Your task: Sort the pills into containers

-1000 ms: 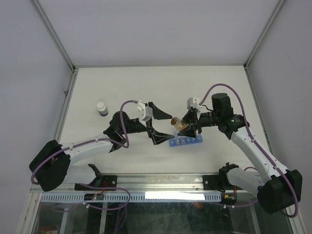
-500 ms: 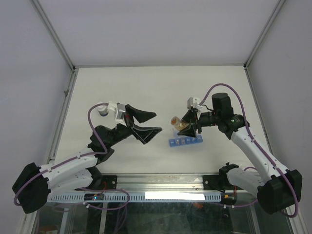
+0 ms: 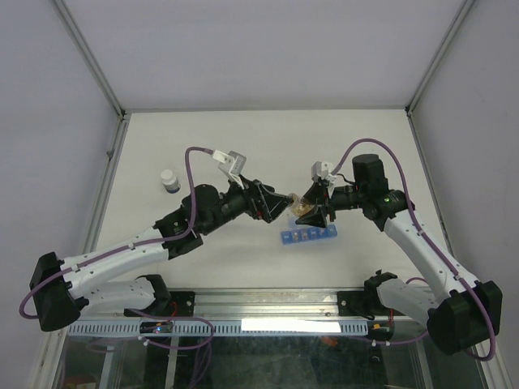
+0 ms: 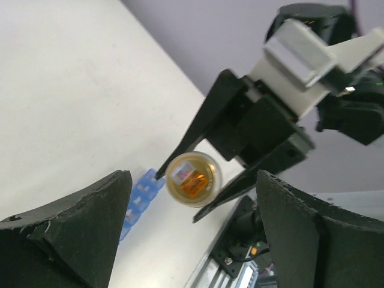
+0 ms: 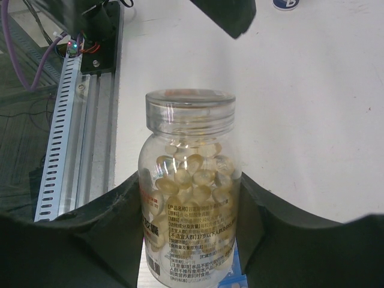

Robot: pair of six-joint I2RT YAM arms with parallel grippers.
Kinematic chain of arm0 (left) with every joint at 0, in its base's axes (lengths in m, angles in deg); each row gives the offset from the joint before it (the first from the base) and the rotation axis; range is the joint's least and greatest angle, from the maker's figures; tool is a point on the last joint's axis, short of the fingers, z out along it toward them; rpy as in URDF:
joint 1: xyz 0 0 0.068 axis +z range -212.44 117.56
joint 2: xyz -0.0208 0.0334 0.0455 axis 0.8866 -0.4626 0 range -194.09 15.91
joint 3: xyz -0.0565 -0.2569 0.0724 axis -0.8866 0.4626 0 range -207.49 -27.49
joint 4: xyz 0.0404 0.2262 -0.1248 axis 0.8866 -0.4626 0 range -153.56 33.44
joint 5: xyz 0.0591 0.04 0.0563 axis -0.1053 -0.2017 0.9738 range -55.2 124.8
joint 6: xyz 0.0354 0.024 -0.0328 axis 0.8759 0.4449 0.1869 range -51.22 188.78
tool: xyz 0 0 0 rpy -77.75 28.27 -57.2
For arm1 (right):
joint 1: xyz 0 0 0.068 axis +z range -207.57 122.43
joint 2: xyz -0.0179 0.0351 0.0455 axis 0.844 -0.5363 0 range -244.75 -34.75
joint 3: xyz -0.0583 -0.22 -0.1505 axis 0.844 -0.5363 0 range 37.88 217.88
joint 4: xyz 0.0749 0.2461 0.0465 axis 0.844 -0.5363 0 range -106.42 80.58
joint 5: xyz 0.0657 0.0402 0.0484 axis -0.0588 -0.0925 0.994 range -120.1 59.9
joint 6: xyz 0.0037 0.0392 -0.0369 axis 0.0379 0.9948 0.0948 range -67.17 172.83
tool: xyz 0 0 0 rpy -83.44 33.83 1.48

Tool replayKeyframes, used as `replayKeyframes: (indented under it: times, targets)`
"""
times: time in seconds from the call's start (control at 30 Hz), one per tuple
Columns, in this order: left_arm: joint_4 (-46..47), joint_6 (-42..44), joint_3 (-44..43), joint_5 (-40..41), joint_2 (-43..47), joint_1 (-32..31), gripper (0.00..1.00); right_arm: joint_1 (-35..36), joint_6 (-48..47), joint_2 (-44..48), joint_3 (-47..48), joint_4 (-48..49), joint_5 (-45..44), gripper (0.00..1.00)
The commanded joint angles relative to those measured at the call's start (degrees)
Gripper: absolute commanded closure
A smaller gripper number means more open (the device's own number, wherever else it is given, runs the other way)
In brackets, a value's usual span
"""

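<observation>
Above the worktop (image 3: pixel 268 146), in the overhead view, our right pincer (image 3: pixel 313 212) is clenched on the tilted pill bottle (image 3: pixel 300 208), just over the blue organiser strip (image 3: pixel 308 236). Our left pincer (image 3: pixel 274 207) is released, jaws spread at the bottle's top end.

From the left wrist, the bottle (image 4: pixel 192 179) sits between our spread fingers (image 4: pixel 78 234), touching neither. We judge an off-centre closing could twist it loose.

From the right wrist, pills (image 5: pixel 186 174) fill the bottle. We can tell that it is capped; if it were open, further tilt could scatter them past the compartments.
</observation>
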Motion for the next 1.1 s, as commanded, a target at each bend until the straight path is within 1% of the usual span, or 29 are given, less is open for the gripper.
replayKeyframes:
  times: [0.0,0.2,0.4,0.5,0.83,1.0,1.07]
  targets:
    - [-5.57,2.52,-3.67,3.65,-2.28,-0.47,0.15,-0.25,-0.73,0.22,2.15,2.46,1.97,1.0]
    - [-3.2,2.64,-5.5,-1.18,-5.0,-0.64,0.19,-0.31,-0.78,0.17,2.13,2.37,1.87,1.0]
    - [-1.22,2.03,-5.57,-3.12,-6.39,-0.99,0.21,-0.34,-0.75,0.22,2.13,2.37,2.03,1.0]
    - [-0.87,1.93,-5.84,-4.01,-7.29,-0.97,0.25,-0.34,-0.71,0.25,2.13,2.37,2.01,1.0]
    - [-0.25,2.34,-5.65,-8.63,-8.26,-1.0,0.59,-0.34,-0.75,0.44,2.13,2.28,2.09,1.0]
    - [1.19,3.5,-4.62,-13.44,-8.64,-0.99,0.74,-0.38,-0.75,0.44,2.09,2.29,2.12,1.0]
    - [2.13,4.55,-3.97,-16.22,-9.03,-1.0,0.76,-0.43,-0.68,0.51,2.12,2.29,2.21,1.0]
